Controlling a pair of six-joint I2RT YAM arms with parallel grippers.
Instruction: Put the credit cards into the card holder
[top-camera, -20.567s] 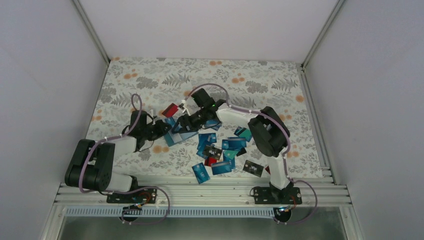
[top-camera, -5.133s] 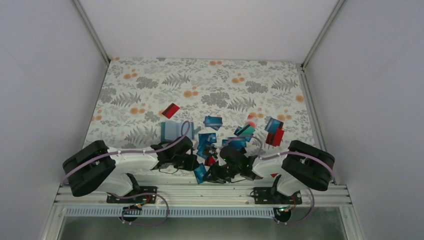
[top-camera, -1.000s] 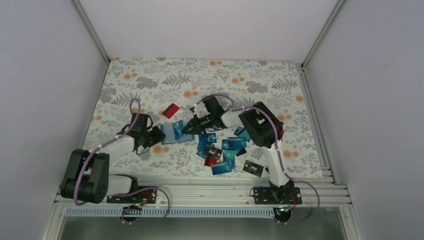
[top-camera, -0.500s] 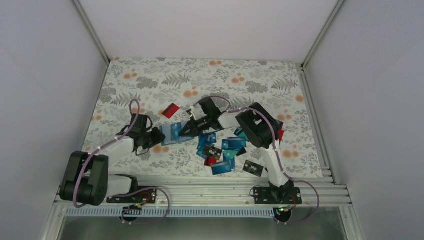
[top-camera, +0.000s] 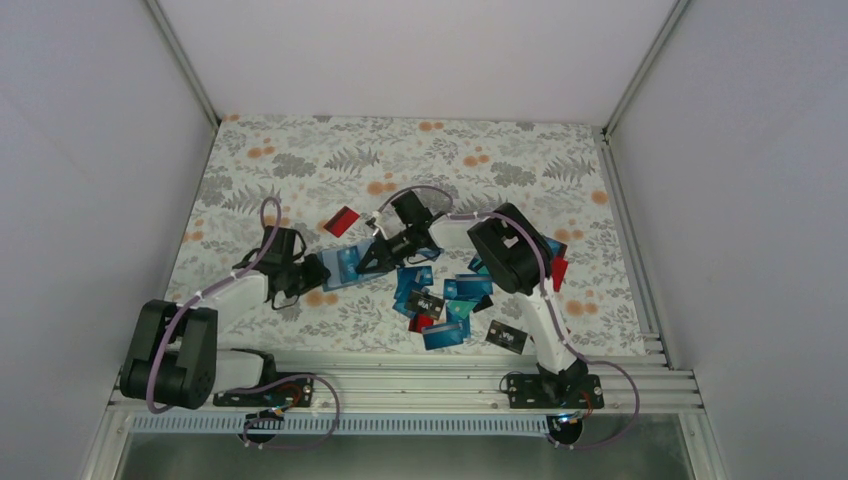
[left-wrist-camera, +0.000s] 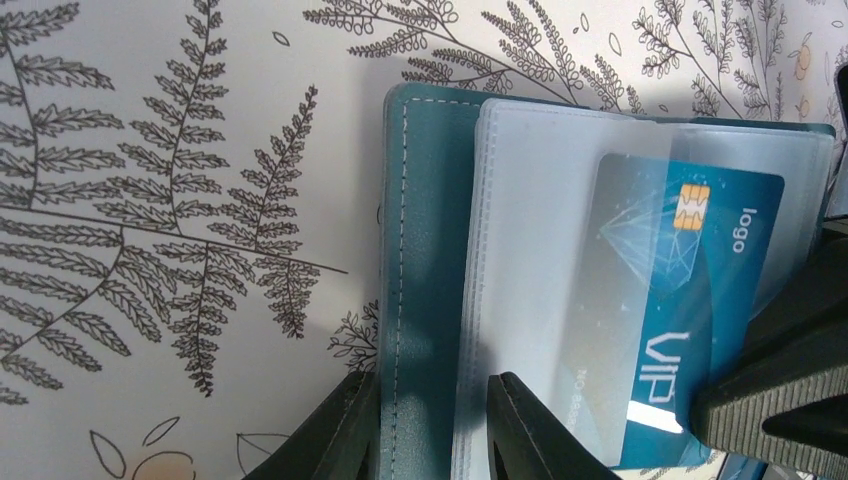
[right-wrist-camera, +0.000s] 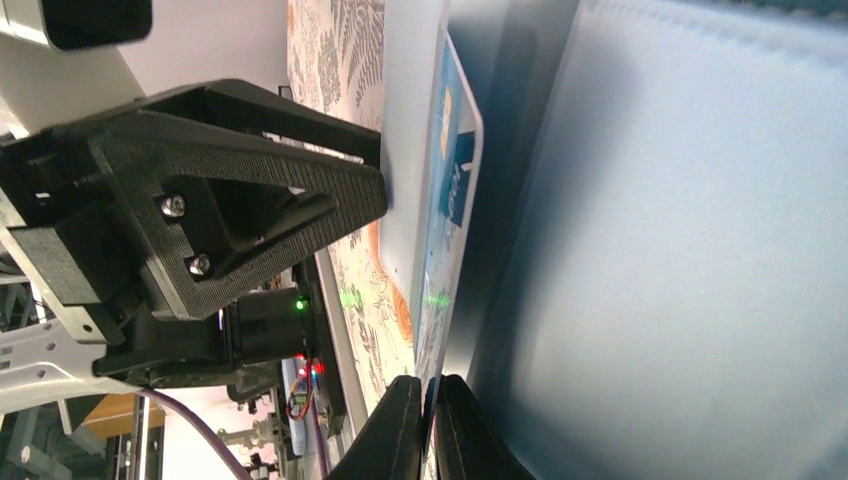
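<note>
At mid-table, just left of the loose pile, the card holder (top-camera: 345, 268) lies open on the fern-print cloth (top-camera: 480, 160). I have the left gripper (left-wrist-camera: 425, 432) clamped on the holder's left edge, with the stitched teal cover between its fingers. The right gripper (right-wrist-camera: 428, 425) is pinched tight on the tail of a teal VIP card (left-wrist-camera: 690, 300), held edge-on. The card's long side looks partly tucked under a clear sleeve, and the chip corner is not yet covered. The other credit cards (top-camera: 445, 295) lie scattered to the right, and one red card (top-camera: 342, 220) lies apart beyond the holder.

Risks, my judgement:
- The sleeve mouth is limp. If the card's corner catches it, the leaf will fold instead of opening.
- Several leaves are stacked, so the card could slip between two leaves rather than into a pocket.
- Pushing hard toward the left arm could drag the soft cover out of its clamp.
- The grip on the card is narrow, so the card may pivot.

Materials:
- Holder: matte and pliable, with pale stitching.
- Sleeves: frosted flexible film with ribbed seams.
- Card: glossy, stiff and round-cornered, with a gold chip.
</note>
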